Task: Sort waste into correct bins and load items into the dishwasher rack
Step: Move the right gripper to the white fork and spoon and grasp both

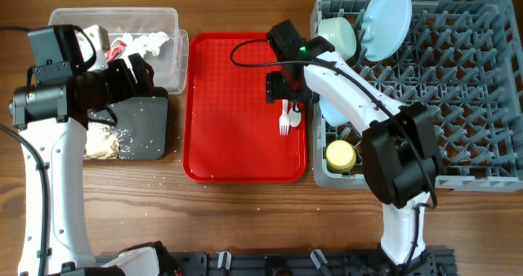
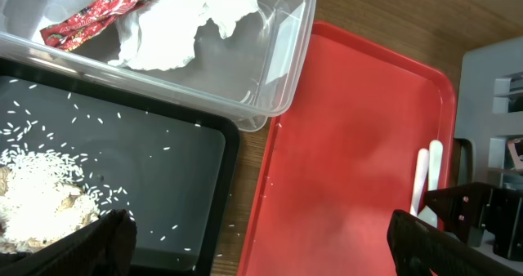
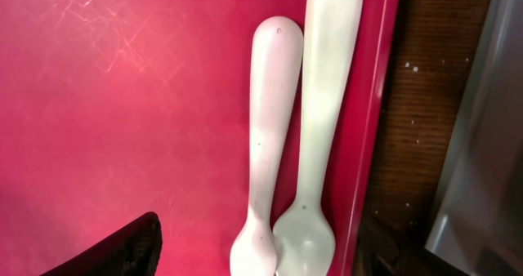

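Table: wood, with a few stray crumbs near the black tray.
Dishwasher rack: one, grey, at the right. It holds one pale blue plate on edge at the far left, one pale green bowl just left of the plate, one light blue bowl and one yellow cup at the near left corner.
In the way: the right arm crosses the rack's left side and hides most of the light blue bowl from overhead.
Red tray: one, in the middle between bins and rack, bearing only the cutlery.
Bins: two, at the left. The clear tub is far and the black tray near, edge to edge.
Waste: one red wrapper and one crumpled white paper lie in the tub. The food scraps and loose grains lie in the black tray.
Cutlery: one fork and one spoon lie side by side along the red tray's right rim, heads toward the near side.
Right claw: over the two handles, fingers spread wide either side, gripping nothing.
Left claw: spread wide and empty, over the black tray's right edge.
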Controlling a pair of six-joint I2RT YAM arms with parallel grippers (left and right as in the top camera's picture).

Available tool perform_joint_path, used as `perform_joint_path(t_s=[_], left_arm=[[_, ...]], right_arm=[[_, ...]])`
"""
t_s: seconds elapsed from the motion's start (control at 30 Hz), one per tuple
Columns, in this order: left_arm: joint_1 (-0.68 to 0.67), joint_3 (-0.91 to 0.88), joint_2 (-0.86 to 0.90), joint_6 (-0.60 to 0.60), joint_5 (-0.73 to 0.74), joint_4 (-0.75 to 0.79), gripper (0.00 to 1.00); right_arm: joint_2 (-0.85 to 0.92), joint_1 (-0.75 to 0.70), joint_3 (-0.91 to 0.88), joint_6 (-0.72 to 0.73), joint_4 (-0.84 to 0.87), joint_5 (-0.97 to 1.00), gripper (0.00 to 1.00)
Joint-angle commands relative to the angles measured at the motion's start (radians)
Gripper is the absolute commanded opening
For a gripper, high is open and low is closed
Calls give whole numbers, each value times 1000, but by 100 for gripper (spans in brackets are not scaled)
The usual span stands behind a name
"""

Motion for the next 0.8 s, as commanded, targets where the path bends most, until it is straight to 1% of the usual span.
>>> perform_joint_path(t_s=[0.0,0.13,0.33,0.43,0.57,0.77], left_arm=[[6,8,6,20,-2,3,100],[6,8,6,20,-2,3,100],[6,8,6,20,-2,3,100],[6,8,6,20,-2,3,100],[6,8,6,20,-2,3,100],[6,8,6,20,-2,3,100]], right_arm=[[23,2,30,28,1,16,77],[43,2,30,24,8,-2,75],[58,2,34,0,25,-17,70],[58,3,54,-2,-2,6,70],[58,2,142,2,-80,51,70],[61,2,164,39,-71,89,70]])
